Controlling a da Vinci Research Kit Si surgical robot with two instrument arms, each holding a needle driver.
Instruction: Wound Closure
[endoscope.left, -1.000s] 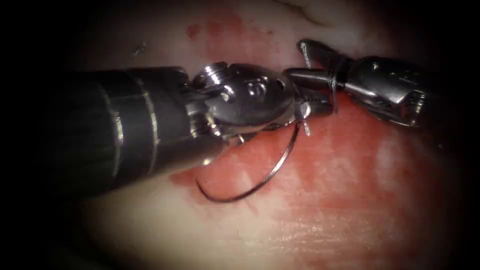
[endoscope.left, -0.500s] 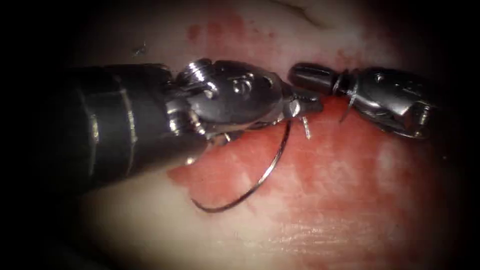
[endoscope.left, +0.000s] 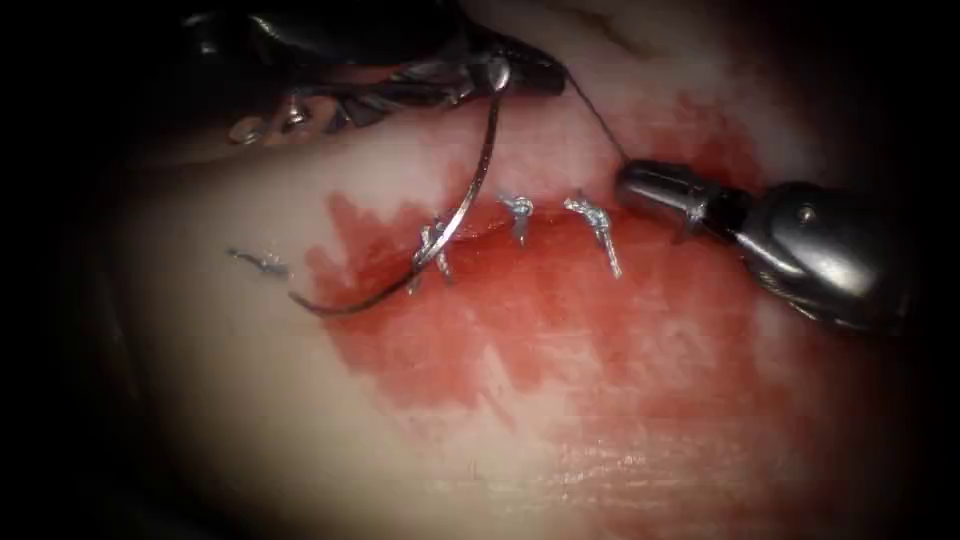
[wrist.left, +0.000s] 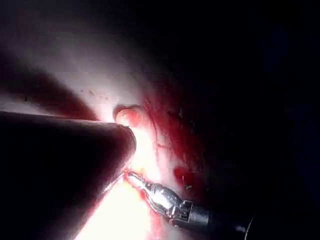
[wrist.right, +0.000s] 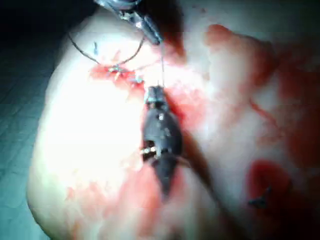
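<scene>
**Steel needle lifted clear, left hand drawn back**

Red fluid (endoscope.left: 560, 330) covers the tissue (endoscope.left: 300, 440) below the cut (endoscope.left: 520, 215), where we now see three knots (endoscope.left: 520, 212) that the left hand hid before. Our left hand (endoscope.left: 520, 75) has moved up and away since a second ago; its jaws are clamped on the needle (endoscope.left: 455, 215) near its thread end, the curve hanging free over the tissue. Our right hand (endoscope.left: 640, 185) has shifted down; jaws together on the thread (endoscope.left: 595, 115), which runs taut between both.
</scene>
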